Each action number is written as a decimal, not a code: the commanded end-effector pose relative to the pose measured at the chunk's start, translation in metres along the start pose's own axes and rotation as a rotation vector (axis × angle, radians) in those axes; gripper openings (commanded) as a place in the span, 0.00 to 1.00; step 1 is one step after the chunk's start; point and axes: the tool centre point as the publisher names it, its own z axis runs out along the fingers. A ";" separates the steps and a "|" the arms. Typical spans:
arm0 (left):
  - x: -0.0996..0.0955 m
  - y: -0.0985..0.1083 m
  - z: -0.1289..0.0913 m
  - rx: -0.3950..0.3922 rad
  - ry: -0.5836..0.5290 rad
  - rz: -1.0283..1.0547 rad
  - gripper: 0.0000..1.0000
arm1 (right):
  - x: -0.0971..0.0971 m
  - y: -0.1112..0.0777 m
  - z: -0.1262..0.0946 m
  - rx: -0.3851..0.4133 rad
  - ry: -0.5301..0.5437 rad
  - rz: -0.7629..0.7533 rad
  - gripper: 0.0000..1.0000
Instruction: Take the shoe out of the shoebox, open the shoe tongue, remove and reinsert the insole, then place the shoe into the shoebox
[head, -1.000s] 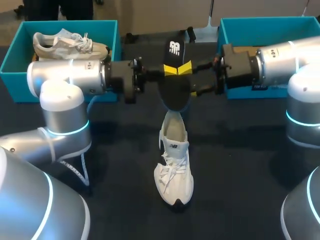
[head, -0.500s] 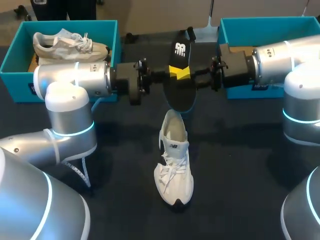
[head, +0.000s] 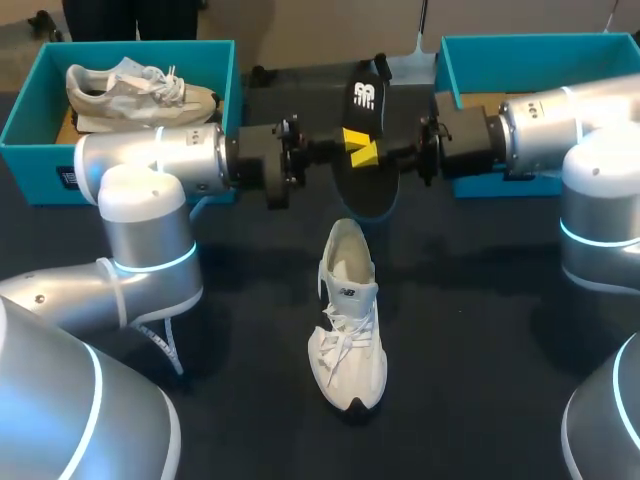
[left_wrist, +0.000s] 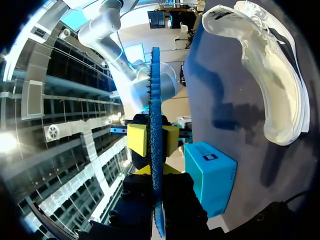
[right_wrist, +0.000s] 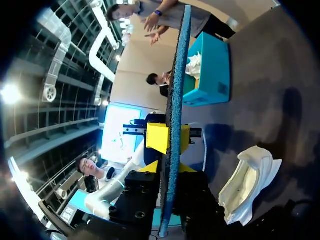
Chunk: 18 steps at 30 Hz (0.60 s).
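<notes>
A dark insole (head: 367, 102) hangs upright in the air above the table's middle, pinched from both sides. My left gripper (head: 347, 150) comes in from the left and is shut on it. My right gripper (head: 372, 152) meets it from the right, its fingers closed on the same spot. Seen edge-on, the insole (left_wrist: 155, 100) runs up between the left gripper (left_wrist: 155, 171). Likewise the insole (right_wrist: 176, 80) stands between the right gripper (right_wrist: 167, 167). The white shoe (head: 350, 320) lies on the table below, toe toward the front, also seen as shoe (left_wrist: 270, 85) and shoe (right_wrist: 250, 180).
A teal shoebox (head: 22, 110) at the back left holds a second pale shoe (head: 140, 88). Another teal shoebox (head: 520, 45) stands at the back right behind my right arm. Dark table surface lies open around the white shoe.
My right gripper has gone from wide open to closed on the insole. The insole and my left gripper have shifted slightly right, my right gripper slightly left, and the insole now stands more upright.
</notes>
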 end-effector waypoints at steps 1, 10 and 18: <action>0.001 -0.002 0.003 0.001 -0.004 -0.004 0.00 | -0.001 0.001 0.002 -0.004 0.000 -0.001 0.09; -0.005 -0.004 0.003 0.005 0.001 -0.025 0.98 | -0.005 0.002 0.000 -0.006 -0.001 -0.001 0.00; -0.016 0.001 -0.017 -0.010 0.004 -0.119 1.00 | -0.011 0.001 -0.008 -0.059 -0.026 -0.007 0.00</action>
